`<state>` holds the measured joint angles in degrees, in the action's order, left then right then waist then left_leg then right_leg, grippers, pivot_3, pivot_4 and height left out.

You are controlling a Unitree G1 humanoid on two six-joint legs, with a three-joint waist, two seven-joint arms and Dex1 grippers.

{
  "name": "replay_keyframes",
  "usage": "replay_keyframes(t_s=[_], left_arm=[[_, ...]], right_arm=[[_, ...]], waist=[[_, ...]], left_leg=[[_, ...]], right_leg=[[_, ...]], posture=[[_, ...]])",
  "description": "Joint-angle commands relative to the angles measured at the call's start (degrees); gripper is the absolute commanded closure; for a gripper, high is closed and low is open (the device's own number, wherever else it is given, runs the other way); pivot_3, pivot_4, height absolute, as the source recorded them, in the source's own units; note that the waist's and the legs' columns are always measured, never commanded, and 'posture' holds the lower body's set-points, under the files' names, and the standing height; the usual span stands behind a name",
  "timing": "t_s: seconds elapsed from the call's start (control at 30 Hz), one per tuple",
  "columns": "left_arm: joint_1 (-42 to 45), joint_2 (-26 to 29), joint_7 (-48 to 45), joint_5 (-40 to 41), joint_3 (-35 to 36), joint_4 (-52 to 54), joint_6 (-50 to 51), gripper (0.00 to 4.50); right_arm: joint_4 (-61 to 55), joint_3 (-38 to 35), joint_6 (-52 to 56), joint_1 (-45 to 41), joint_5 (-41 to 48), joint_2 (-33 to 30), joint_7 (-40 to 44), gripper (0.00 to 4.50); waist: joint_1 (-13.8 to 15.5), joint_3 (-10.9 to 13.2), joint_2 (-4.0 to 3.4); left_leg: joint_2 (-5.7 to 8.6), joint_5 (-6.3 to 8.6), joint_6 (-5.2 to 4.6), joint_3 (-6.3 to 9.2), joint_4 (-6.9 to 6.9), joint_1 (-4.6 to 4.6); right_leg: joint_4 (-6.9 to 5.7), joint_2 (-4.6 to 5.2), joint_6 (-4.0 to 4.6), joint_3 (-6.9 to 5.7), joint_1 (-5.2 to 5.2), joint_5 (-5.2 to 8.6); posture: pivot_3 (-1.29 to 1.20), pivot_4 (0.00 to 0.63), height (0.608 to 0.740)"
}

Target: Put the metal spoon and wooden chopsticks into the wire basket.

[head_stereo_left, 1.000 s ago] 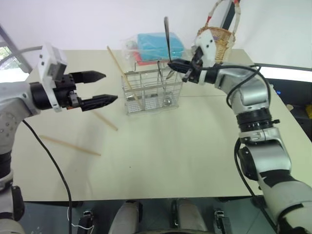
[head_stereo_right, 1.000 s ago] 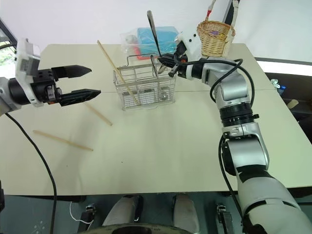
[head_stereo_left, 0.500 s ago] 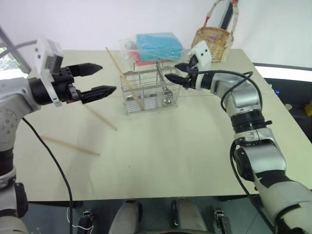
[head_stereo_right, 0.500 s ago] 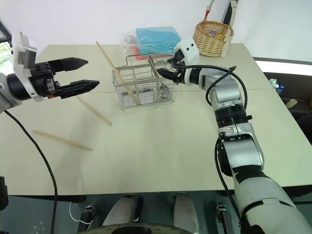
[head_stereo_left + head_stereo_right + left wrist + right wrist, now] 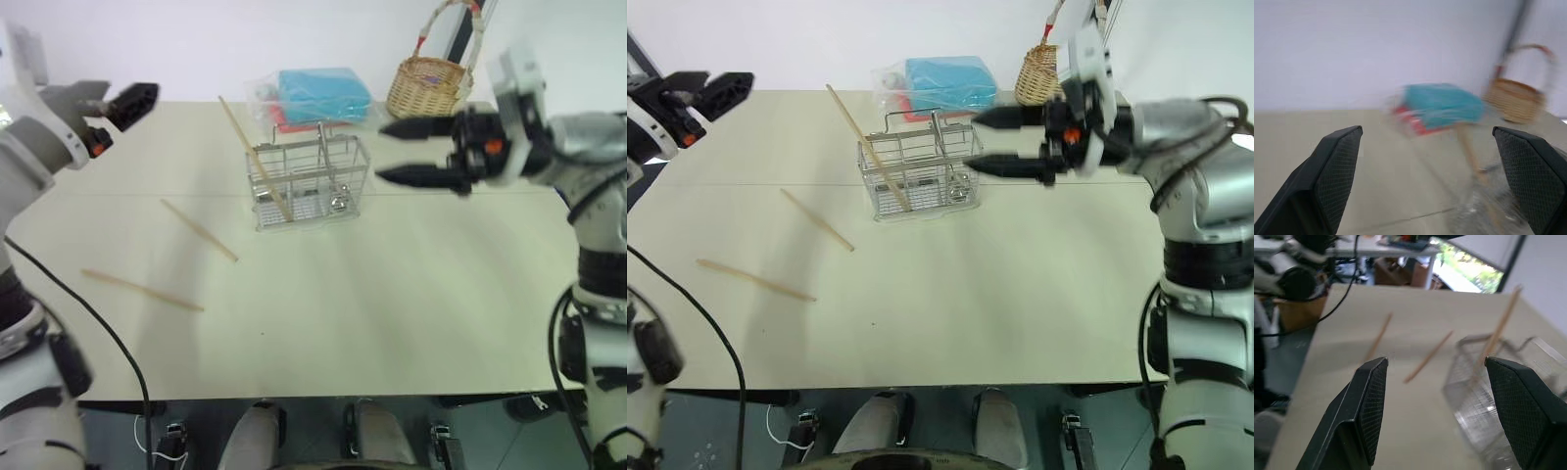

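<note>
From the head views the wire basket point(image 5: 309, 184) stands far on the desk point(image 5: 392, 284) with one chopstick point(image 5: 255, 157) leaning in it and two chopsticks point(image 5: 199, 230) lying left, the right claw point(image 5: 411, 152) released and empty, while the left wrist view shows the left claw point(image 5: 1430, 181) spread wide.

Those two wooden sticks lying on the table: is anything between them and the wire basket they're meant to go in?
Nothing visible does. The two loose chopsticks lie on bare table to the robot's left of the wire basket, with only open tabletop between. One chopstick already leans in the basket, leaving room beside it.
</note>
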<state>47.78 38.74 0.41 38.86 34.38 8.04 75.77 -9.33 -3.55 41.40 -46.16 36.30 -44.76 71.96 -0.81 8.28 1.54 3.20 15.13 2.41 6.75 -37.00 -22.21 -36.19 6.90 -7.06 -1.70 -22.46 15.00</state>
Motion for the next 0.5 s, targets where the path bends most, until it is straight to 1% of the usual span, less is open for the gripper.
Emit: replay_keyframes(t_s=[0.03, 0.1, 0.23, 0.37, 0.5], left_arm=[[2.03, -6.79, 17.48, -13.28, 8.80, 3.44, 14.82, 0.00], [2.49, -10.27, 22.13, -17.02, 12.05, 4.37, 16.73, 0.00], [3.28, -15.01, 27.37, -22.32, 14.29, 4.27, 16.73, 0.00], [2.31, -18.60, 30.46, -27.85, 15.26, 3.14, 16.73, 0.00], [3.01, -21.95, 30.62, -31.79, 17.36, 1.61, 16.73, 0.00]], right_arm=[[-5.31, -2.23, 1.75, 2.40, 3.45, -0.48, -1.91, 1.27], [-7.10, -2.35, 2.53, 4.00, 4.72, -0.63, -2.32, 1.27], [-10.24, -2.64, 3.70, 7.02, 7.37, -2.00, -1.46, 1.27], [-11.92, -2.91, 4.82, 8.38, 9.03, -1.49, -3.95, 1.27], [-14.48, -3.71, 6.04, 10.32, 11.45, -1.04, -6.69, 1.27]], waist=[[-0.17, -0.01, 0.02], [-0.15, 0.02, 0.22], [0.39, 0.02, 0.39], [1.43, -0.02, 0.45], [1.71, -0.05, 0.58]], left_leg=[[0.00, 0.00, 0.00, -0.04, 0.00, 0.04], [-0.01, 0.00, 0.02, -0.04, 0.01, 0.03], [-0.02, -0.10, 0.22, 0.00, -0.03, -0.21], [0.04, -0.04, 0.20, -0.05, -0.06, -0.19], [0.05, 0.05, 0.36, -0.03, -0.09, -0.19]], right_leg=[[-0.02, 0.00, -0.03, 0.03, -0.01, -0.02], [-0.04, -0.01, -0.03, 0.02, -0.05, -0.02], [-0.04, -0.02, 0.01, 0.01, -0.26, -0.04], [0.05, 0.15, -0.06, 0.02, -0.15, -0.09], [0.06, 0.16, -0.10, -0.01, -0.12, -0.11]], posture=[[0.00, 0.150, 0.661], [0.00, 0.150, 0.661], [0.00, 0.150, 0.661], [0.00, 0.150, 0.661], [0.00, 0.150, 0.661]])
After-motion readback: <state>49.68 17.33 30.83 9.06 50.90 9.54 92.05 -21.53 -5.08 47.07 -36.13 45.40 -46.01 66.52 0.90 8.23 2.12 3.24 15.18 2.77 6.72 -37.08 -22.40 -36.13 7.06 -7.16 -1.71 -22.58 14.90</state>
